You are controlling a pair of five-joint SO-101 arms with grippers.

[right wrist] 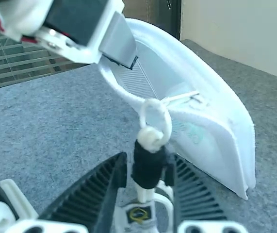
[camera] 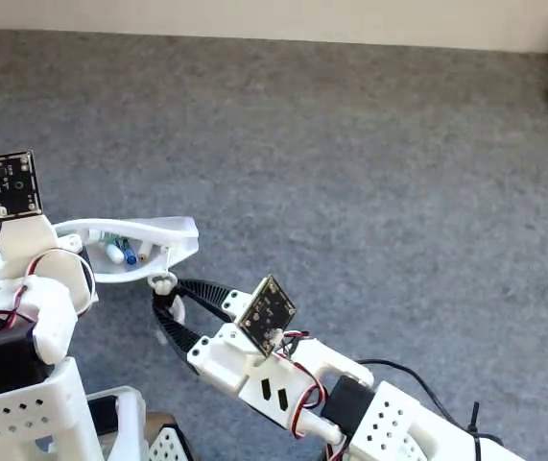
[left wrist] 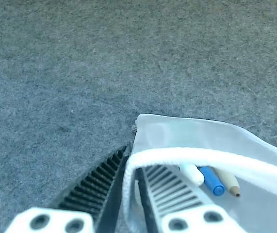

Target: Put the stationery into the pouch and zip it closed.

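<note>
Right arm's jaws are part open around the small black zipper pull (right wrist: 148, 164), ribbed black fingers (right wrist: 97, 187) on either side of it. A white cord loop (right wrist: 155, 121) runs up from that pull to the zip line.

Left arm's jaws are closed on one end of the white mesh fabric pouch (camera: 179, 233). From its wrist camera, one black finger (left wrist: 98, 188) sits outside the wall and the other shows through the mesh from inside, with the thick white rim (left wrist: 196, 156) between them.

That pouch is held above the grey carpeted tabletop (camera: 369, 144), just ahead of the left arm and touching the right arm's fingertips at its near edge. Its mouth gapes open, the zip not yet drawn across.

Inside, lying side by side, are a white-capped pen (left wrist: 191, 174), a blue-capped pen (left wrist: 212, 182) and a beige pointed pencil (left wrist: 228, 181).
</note>
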